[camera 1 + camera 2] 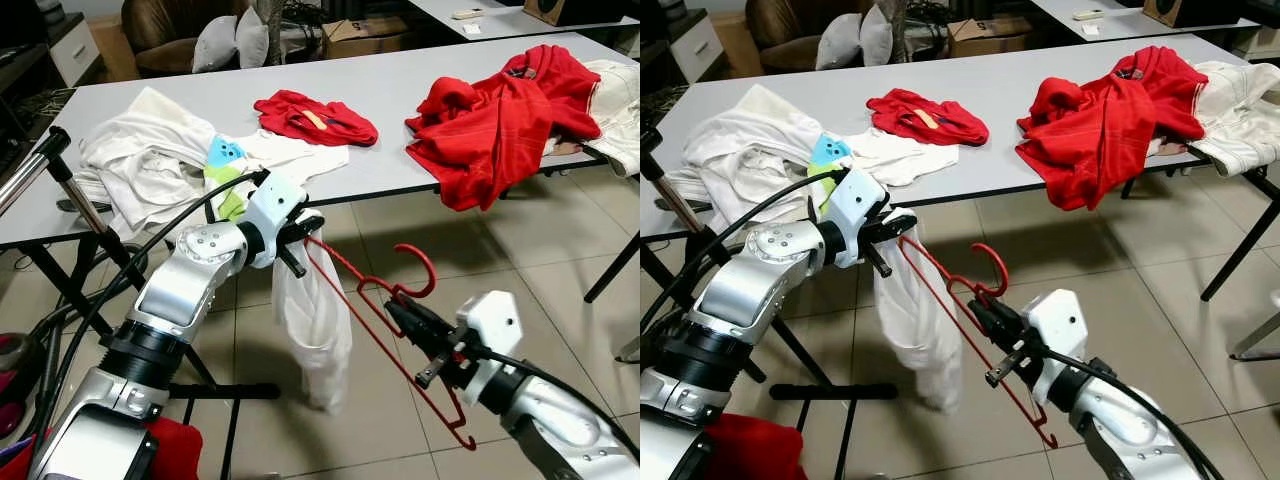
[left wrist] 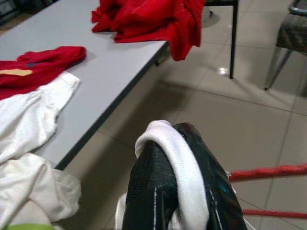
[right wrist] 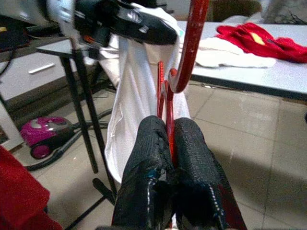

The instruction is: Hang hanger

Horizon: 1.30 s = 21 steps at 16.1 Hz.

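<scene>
Red wire-frame plastic hanger (image 1: 400, 330) is in mid-air over the tiled floor (image 1: 560, 330), in front of the bench edge, hook end up, frame slanting down toward the robot. Right hand (image 1: 395, 312) has it at the neck just under the hook: two black fingers (image 3: 192, 158) pressed together w/ the red wire pinched between them, so closed on the hanger. Upper arm of the hanger runs up-left to the left hand (image 1: 300, 240) and touches or passes just beside it; can't tell which.

White cloth garment (image 1: 315, 330) hangs limp from the left hand, draped over its black fingers (image 2: 153, 182), bottom end dangling above the floor. Left hand fingers look closed around the cloth in wrist view, white fabric wrapped over the top of them. Garment sits just left of the hanger frame, overlapping it near the top.

Behind: long grey bench (image 1: 420, 110) w/ clothes on it. Crumpled white clothing pile (image 1: 150, 160) at robot's left end, w/ a white tee showing blue and green print (image 1: 225, 165) beside it. Small red shirt w/ yellow mark (image 1: 315, 118) mid-bench. Big red hoodie-type garment (image 1: 500, 120) at right, part drooping over the front edge; cream jacket (image 1: 615, 110) touching it at far right.

Black metal stand (image 1: 80, 210) w/ silver pole at left, near left arm. Magenta vacuum cleaner (image 3: 41, 139) on floor by the stand's base.
</scene>
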### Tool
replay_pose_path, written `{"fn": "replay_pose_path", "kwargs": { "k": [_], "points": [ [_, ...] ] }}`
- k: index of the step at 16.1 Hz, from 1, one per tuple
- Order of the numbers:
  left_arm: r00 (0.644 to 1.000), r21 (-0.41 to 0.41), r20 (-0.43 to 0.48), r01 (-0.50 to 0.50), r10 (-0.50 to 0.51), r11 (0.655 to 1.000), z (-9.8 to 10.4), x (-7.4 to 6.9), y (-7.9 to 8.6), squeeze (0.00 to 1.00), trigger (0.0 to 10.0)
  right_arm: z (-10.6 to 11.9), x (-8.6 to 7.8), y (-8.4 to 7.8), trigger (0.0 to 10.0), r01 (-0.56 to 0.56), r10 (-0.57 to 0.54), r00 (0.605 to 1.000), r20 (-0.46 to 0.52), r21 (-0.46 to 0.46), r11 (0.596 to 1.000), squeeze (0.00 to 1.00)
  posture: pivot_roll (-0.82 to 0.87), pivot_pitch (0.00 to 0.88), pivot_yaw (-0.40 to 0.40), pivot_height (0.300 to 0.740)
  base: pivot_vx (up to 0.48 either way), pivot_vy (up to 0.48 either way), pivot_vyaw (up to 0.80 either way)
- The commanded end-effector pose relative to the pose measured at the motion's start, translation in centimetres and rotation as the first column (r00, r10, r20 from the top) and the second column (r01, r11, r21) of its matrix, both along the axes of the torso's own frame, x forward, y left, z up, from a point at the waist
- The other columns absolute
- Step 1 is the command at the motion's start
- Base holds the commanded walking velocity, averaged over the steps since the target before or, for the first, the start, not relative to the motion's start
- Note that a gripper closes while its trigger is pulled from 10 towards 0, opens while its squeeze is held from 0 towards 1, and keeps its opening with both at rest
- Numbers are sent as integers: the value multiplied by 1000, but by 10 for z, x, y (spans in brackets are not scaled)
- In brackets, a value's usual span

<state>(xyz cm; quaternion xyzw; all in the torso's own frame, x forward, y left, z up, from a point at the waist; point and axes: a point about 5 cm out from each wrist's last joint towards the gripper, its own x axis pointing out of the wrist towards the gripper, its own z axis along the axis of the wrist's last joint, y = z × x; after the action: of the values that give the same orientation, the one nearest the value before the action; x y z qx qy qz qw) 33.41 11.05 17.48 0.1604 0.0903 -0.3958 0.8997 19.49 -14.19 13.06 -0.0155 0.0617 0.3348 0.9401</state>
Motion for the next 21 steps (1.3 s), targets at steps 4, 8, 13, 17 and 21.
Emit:
{"fn": "replay_pose_path", "kwargs": {
  "k": [4, 8, 13, 17, 21],
  "points": [
    [1000, 4, 1, 30, -30, 1000, 3, -7, -7, 0, 0, 12, 8, 4, 10000, 56, -59, 997, 57, 54, 997, 0, -69, 0, 106, 740, 0, 0, 0],
    [996, -15, 6, 91, -91, 996, 7, -16, -22, 0, 0, 9, 9, 8, 10000, 30, -32, 999, 40, 43, 999, 0, -70, 0, 102, 740, 0, 0, 0],
    [995, -10, -4, 100, -100, 995, 7, -22, -20, 0, 10000, 17, 15, 6, 10000, 53, -59, 995, 85, 68, 996, 0, -71, 0, 98, 740, 0, 0, 0],
    [992, -102, -63, 101, -108, 990, 10, -25, -21, 0, 10000, 22, 18, 4, 10000, 57, -66, 991, 119, 80, 995, 0, -71, 0, 96, 740, 0, 0, 0],
    [982, -120, -128, 122, -137, 985, 8, -29, -21, 1000, 10000, 26, 22, 3, 10000, 57, -69, 987, 143, 83, 995, 0, -72, 0, 96, 740, 0, 0, 0]
  ]
}}
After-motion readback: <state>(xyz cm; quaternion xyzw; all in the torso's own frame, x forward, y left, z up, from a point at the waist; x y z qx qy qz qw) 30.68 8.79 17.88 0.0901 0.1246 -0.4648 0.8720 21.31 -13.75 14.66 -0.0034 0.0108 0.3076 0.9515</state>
